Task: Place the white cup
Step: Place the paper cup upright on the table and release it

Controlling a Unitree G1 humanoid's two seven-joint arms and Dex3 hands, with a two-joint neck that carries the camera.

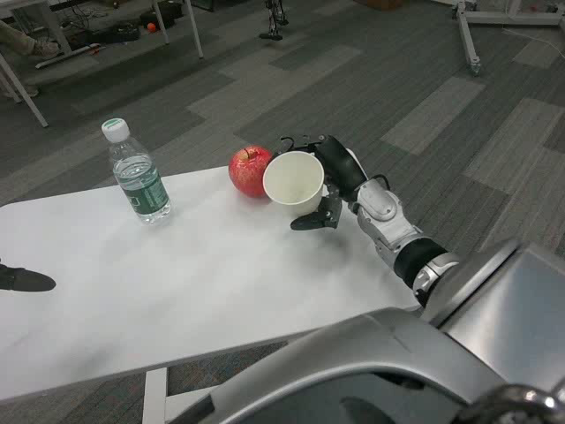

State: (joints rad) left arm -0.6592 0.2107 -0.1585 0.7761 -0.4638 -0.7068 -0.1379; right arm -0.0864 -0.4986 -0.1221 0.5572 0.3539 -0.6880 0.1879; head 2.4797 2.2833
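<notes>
White cup [294, 184] — one only, plain, tipped so its open mouth faces the camera, inside bare — is held by the right hand [325, 181], whose fingers wrap around it near the far edge of the white table [177, 291]. One red apple [251, 171] sits just beside it. One clear water bottle [137, 172], white-capped, green-labelled, stands well apart. Left hand [25, 279] — only its tip shows at the picture's edge; I cannot tell its state.

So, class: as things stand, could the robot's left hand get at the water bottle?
Probably yes. The left hand rests at the table's left edge, holding nothing visible, and bare white table lies between it and the upright water bottle. The right hand, holding the white cup, is well clear.
</notes>
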